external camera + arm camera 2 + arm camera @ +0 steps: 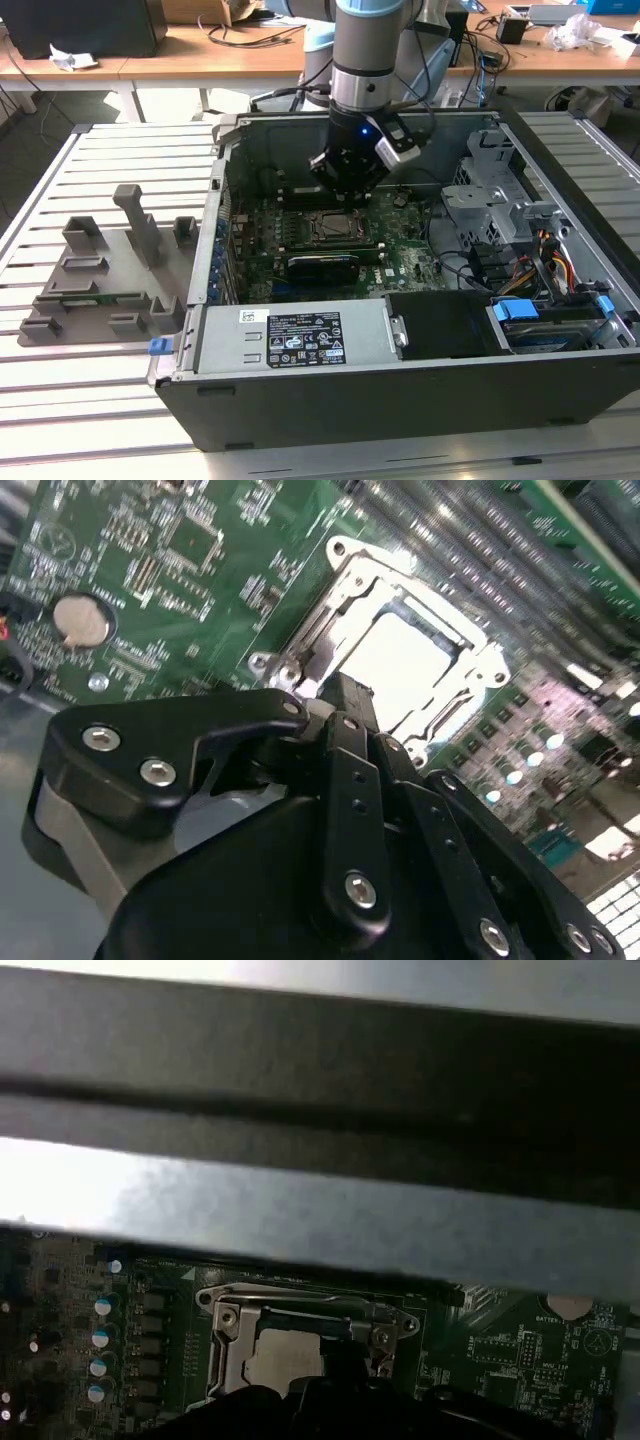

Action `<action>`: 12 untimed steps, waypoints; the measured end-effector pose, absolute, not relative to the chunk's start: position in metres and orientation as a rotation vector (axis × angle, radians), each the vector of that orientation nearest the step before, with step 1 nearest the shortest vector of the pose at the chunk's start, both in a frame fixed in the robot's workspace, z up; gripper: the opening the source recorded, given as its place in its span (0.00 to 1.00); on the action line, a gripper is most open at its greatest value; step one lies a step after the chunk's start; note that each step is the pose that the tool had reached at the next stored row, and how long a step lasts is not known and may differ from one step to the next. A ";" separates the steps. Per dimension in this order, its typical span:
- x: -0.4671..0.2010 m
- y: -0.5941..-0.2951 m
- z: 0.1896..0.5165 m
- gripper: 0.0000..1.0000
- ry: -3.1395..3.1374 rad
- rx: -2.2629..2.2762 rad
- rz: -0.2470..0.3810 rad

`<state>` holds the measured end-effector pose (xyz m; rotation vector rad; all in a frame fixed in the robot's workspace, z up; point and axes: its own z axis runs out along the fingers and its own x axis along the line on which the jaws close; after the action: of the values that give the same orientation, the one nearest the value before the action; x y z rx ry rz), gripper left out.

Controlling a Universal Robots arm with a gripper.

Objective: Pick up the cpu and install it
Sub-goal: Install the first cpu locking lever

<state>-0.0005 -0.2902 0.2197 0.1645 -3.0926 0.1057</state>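
Pincer: gripper (345,190) hangs inside the open computer case (300,395), just above the socket frame (328,228) on the motherboard (400,262); in the second wrist view its black linkages (350,810) converge toward the socket, and the tips stand narrow, shut or nearly so, but I cannot tell whether they are clamped on anything.

Cpu: cpu (400,665) shows in the second wrist view as a pale bright square lying inside the socket frame, flat as far as can be judged; in the first wrist view it (285,1355) is a dull silver-grey square within the same frame, partly covered by the gripper.

Step in hand: working at the edge of the socket frame, with the chip already in the socket, by my reading.

Doing it well: keep the chip level with the socket frame, its edges parallel to the frame's inner edges, and press with no sideways drag; the fit looks close.

Materials: socket frame is bright stamped metal with screw heads at the corners; motherboard is green, densely studded, with a round coin cell (80,620) well away from the socket.

Shapes: chip thin and square; frame rectangular, open in the middle.

Beside the case: grey plastic tray (100,280) sits well apart from the socket, outside the case on the slatted table (100,160).
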 end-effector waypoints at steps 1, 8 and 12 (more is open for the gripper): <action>-0.001 -0.292 0.220 0.11 -3.091 0.164 0.126; -0.001 -0.295 0.220 0.11 -3.086 0.163 0.182; -0.001 -0.295 0.225 0.11 -3.086 0.162 0.189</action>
<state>-0.0005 -0.2954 0.2251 0.1625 -3.0858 0.1889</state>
